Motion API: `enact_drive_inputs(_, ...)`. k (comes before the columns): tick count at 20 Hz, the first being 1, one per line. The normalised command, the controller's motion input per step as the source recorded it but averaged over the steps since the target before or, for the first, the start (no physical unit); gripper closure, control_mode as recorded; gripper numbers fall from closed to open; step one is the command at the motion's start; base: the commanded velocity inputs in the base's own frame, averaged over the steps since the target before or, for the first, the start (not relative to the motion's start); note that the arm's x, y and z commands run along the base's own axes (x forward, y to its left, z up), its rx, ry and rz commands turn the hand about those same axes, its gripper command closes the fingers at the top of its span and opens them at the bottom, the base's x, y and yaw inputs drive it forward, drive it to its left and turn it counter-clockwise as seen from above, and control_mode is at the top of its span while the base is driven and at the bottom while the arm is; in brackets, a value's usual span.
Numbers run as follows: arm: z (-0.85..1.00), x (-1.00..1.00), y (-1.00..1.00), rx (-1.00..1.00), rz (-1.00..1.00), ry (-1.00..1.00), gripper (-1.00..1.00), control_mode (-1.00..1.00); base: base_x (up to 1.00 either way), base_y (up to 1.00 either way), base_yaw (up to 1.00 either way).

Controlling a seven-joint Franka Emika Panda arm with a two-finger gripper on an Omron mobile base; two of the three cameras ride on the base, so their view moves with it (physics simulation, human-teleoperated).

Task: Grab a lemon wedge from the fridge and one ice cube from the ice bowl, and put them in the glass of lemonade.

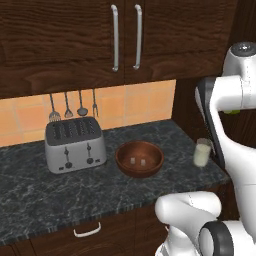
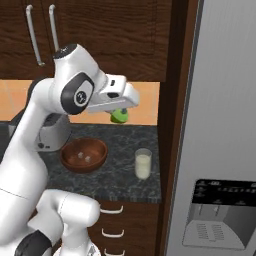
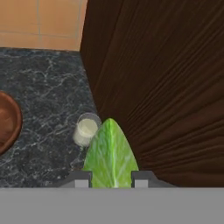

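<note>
My pincer (image 3: 111, 180) grips the lemon wedge (image 3: 110, 155); I should centre it directly above the glass (image 3: 86, 129) on the worktop (image 3: 39, 87), then lower before releasing.

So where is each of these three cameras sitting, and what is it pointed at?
Left base view: behind the arm's left, facing the counter with toaster, bowl, glass; arm at right.
Right base view: behind its right, facing the same bowl and glass plus the fridge; arm at left.
Hand view: on the hand, looking down past the gripper and lemon wedge at the glass.
</note>
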Motion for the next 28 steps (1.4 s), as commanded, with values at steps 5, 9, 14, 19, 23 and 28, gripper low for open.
enact_drive_inputs(5,-0.72,0.36,-0.26,0.04,0.01,0.0,1.0,-1.0,0.0,0.0,0.0)
enact_drive_inputs(9,-0.91,0.61,0.0,0.0,0.01,-0.08,1.0,-1.0,0.0,0.0,0.0)
enact_drive_inputs(14,-0.67,0.79,-0.02,0.0,0.0,0.0,1.0,-1.0,0.0,0.0,0.0)
enact_drive_inputs(19,-0.49,0.4,-0.26,0.06,0.0,0.03,1.0,-1.0,0.0,0.0,0.0)
enact_drive_inputs(23,-0.54,0.1,-0.26,0.07,0.02,0.04,1.0,-1.0,0.0,0.0,0.0)
enact_drive_inputs(28,-0.38,0.08,-0.08,0.04,0.0,0.01,1.0,-1.0,0.0,0.0,0.0)
